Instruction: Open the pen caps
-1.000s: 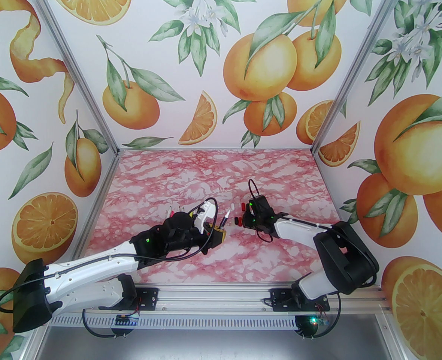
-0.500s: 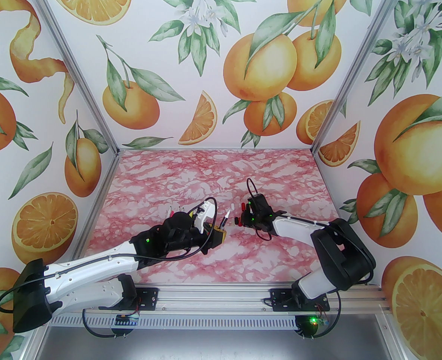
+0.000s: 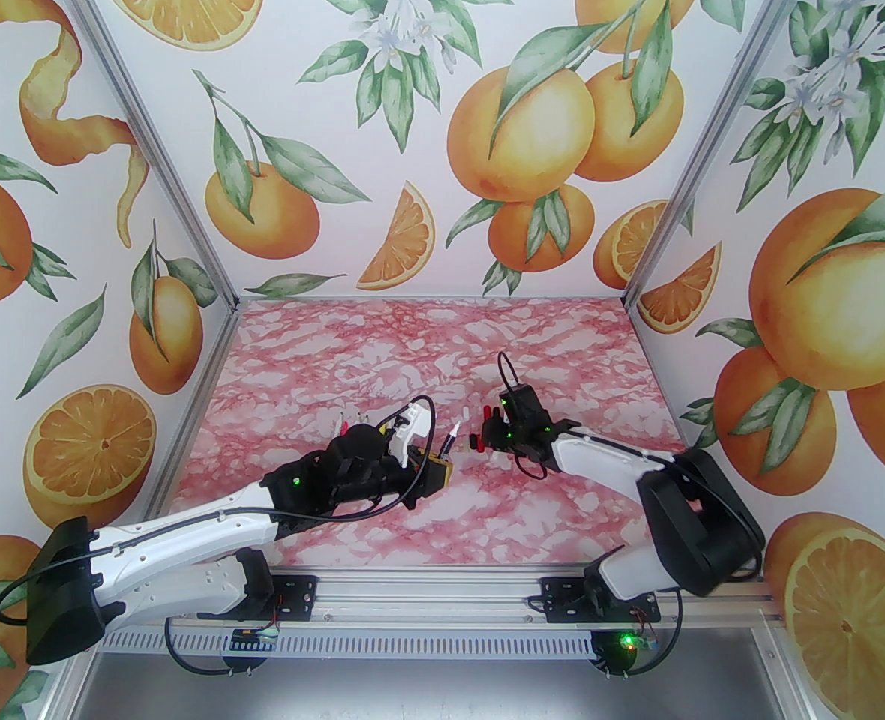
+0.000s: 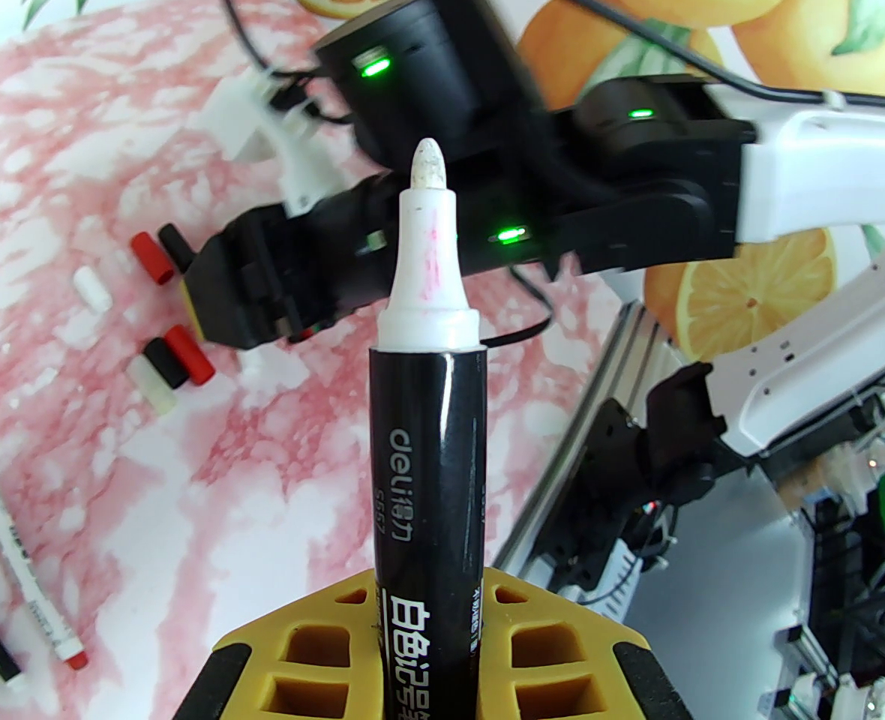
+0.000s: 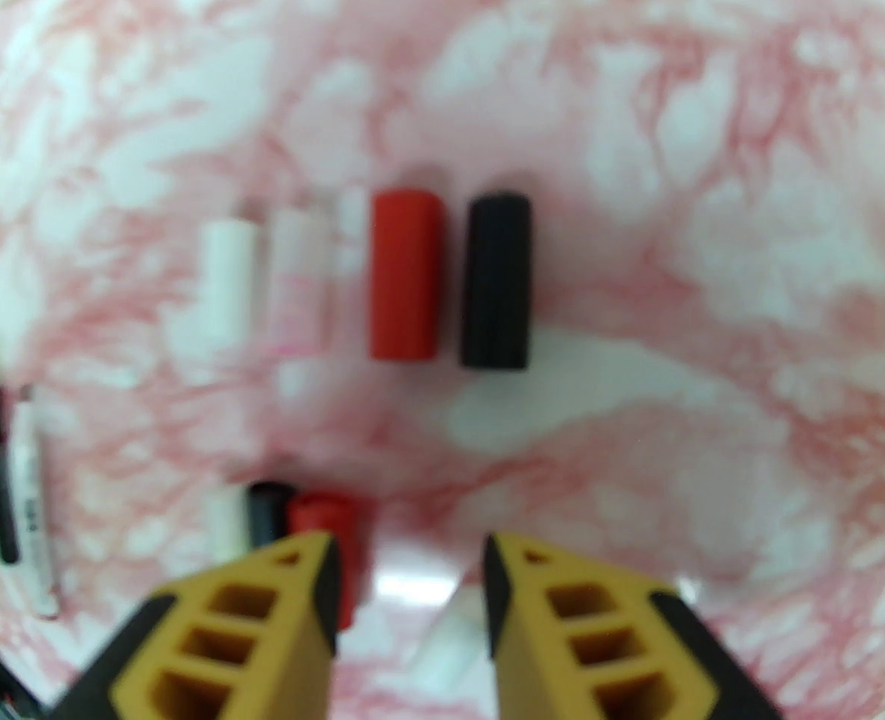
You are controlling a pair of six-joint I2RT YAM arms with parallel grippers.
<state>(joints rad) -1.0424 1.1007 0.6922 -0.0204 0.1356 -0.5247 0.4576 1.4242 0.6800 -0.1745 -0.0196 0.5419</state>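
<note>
Left fingers clamp the uncapped black pen upright. Right fingers stand narrowly parted over a white cap on the table. Best to lift straight up, sparing the red cap alongside.

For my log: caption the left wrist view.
Left gripper holds uncapped black pen; loose caps lie on table beyond.
</note>
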